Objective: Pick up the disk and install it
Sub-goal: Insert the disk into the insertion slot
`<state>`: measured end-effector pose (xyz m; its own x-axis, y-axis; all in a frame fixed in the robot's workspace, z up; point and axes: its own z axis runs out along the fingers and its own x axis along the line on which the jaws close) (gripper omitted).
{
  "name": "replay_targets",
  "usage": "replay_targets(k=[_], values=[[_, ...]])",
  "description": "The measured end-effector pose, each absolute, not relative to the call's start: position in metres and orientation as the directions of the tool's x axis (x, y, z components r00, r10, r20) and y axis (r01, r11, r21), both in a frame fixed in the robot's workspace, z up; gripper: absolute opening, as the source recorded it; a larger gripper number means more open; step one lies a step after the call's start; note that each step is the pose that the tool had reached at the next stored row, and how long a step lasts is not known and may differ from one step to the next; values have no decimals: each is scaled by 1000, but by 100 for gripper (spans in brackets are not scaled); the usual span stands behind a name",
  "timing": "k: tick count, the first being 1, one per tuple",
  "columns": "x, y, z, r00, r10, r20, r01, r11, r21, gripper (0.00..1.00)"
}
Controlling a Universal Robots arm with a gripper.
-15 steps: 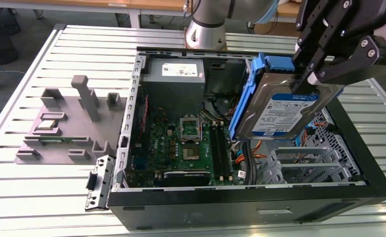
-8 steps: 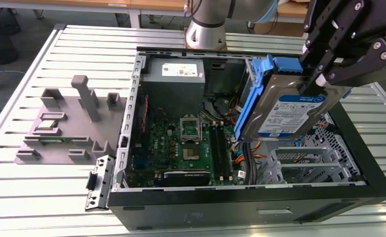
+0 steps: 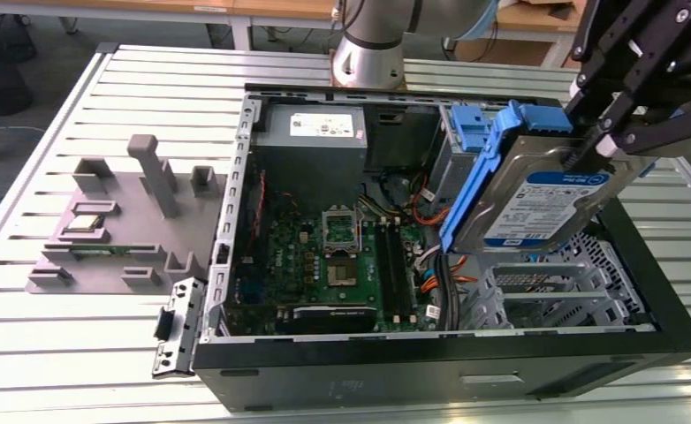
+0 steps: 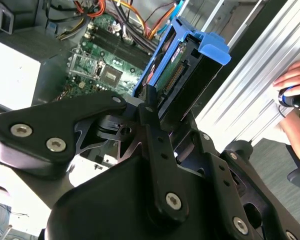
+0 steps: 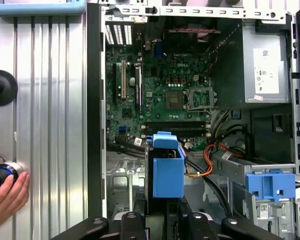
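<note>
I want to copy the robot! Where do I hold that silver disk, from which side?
Pinch the disk near its upper short end, from above, jaws across its flat faces, as the gripper does. It is thin and tilted, and this leaves its blue side rails free.

Bright, even overhead light from where I sit. The slatted table [image 4: 260, 70] glares near white in the second wrist view, the disk [image 3: 535, 208] carries a soft sheen, and the computer case [image 3: 440, 380] holds shadow below the far power supply [image 3: 310, 132].

Apparently matte-black tool [image 3: 596, 147], silver screws [image 4: 21, 130]
</note>
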<state>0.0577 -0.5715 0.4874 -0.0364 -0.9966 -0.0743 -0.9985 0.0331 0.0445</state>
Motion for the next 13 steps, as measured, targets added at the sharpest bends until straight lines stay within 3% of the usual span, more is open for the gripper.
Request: replay_targets(k=[13], values=[[63, -572, 487, -36, -997, -75, -998, 33, 45, 35]])
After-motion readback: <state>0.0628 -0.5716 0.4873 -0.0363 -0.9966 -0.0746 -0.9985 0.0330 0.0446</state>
